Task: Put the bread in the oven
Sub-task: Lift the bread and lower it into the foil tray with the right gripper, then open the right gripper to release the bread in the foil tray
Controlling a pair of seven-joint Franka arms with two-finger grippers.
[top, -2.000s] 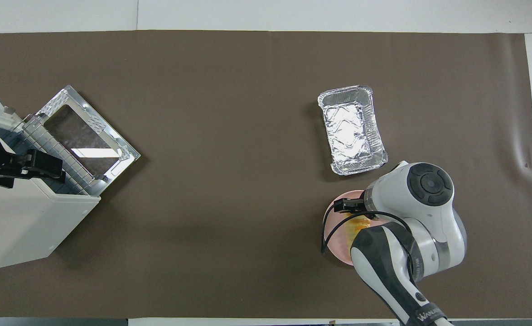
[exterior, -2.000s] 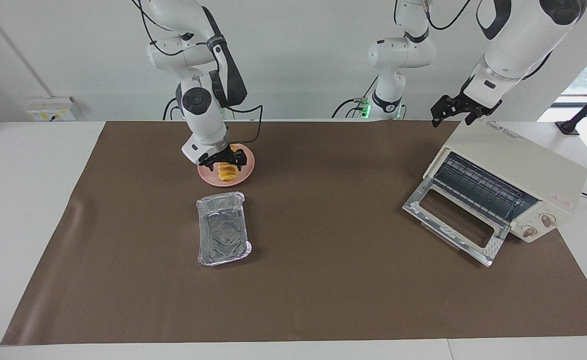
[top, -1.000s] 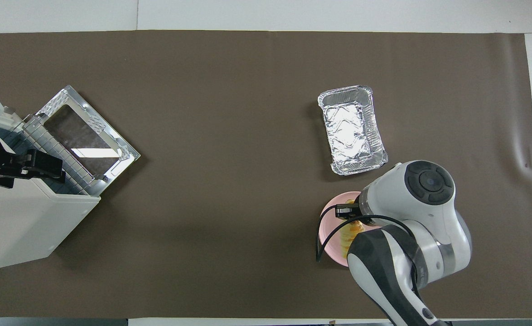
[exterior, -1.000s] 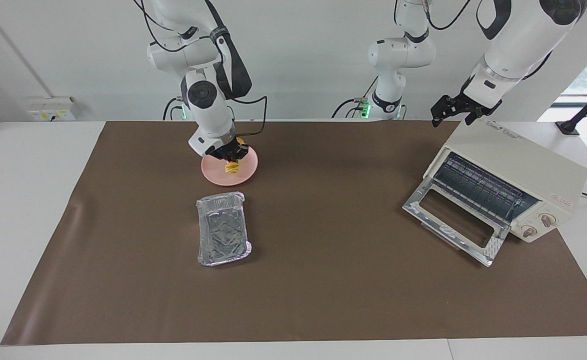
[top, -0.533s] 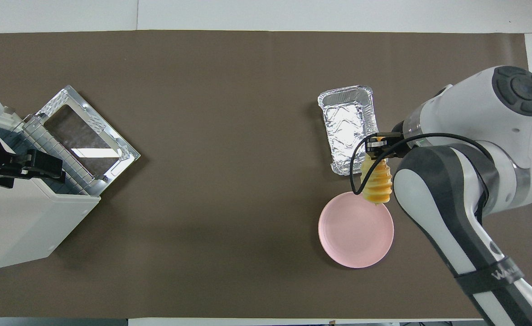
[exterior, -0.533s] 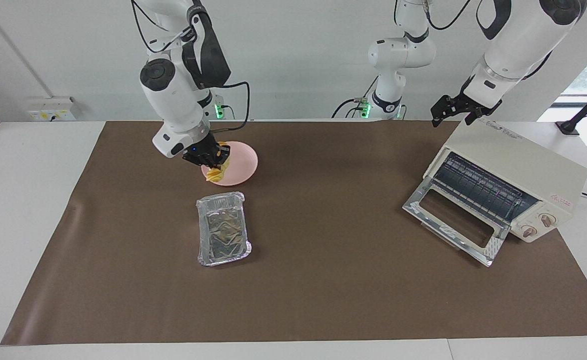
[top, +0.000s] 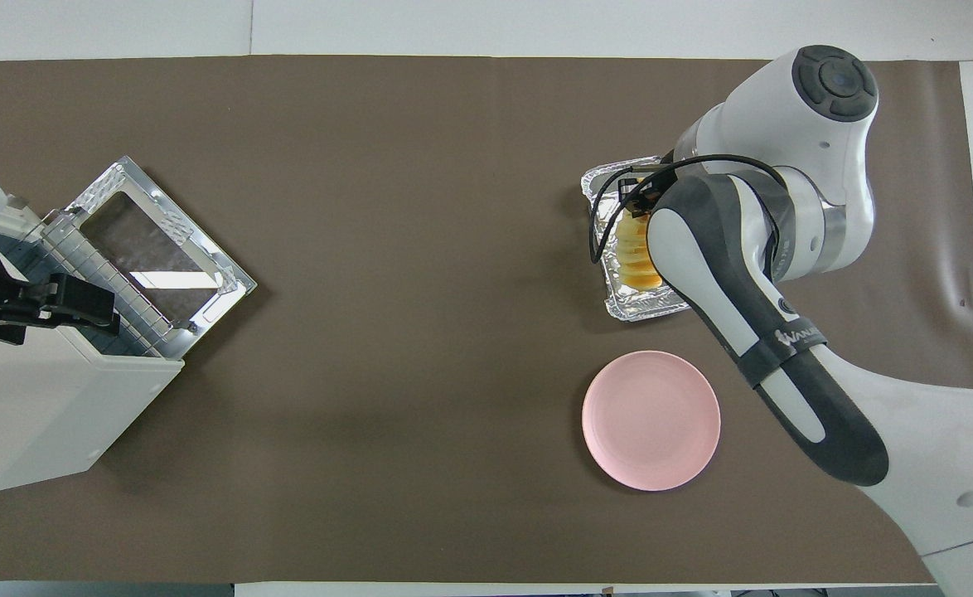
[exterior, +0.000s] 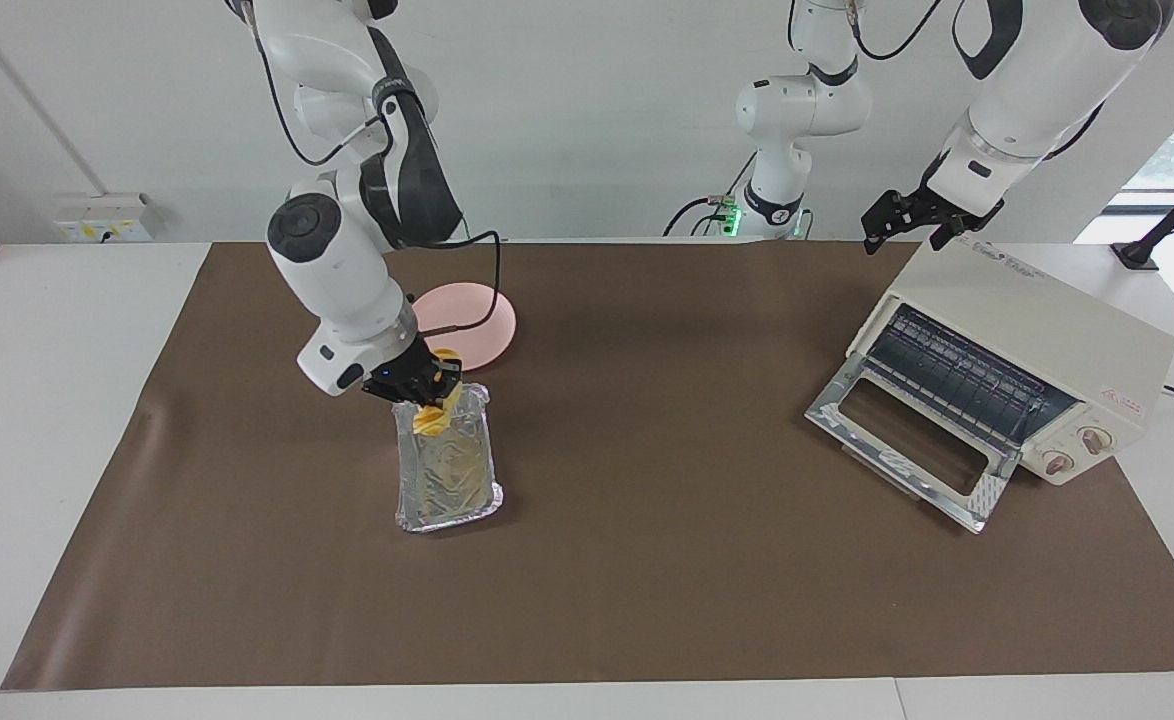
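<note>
Bread (exterior: 432,414) now hangs over tray (exterior: 447,500), off plate (exterior: 487,322).

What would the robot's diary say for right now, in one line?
right hand: shut on bread, over foil tray | pink plate: bare | left hand: open, waiting over oven | oven door: open

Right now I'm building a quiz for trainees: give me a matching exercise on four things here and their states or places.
Things:
1. bread
2. pink plate
3. oven
4. left gripper

States:
A. door dropped open
B. empty on the mat
C. open, over the oven's top
D. held by the right gripper over the foil tray

Pairs: 1-D, 2-B, 3-A, 4-C
</note>
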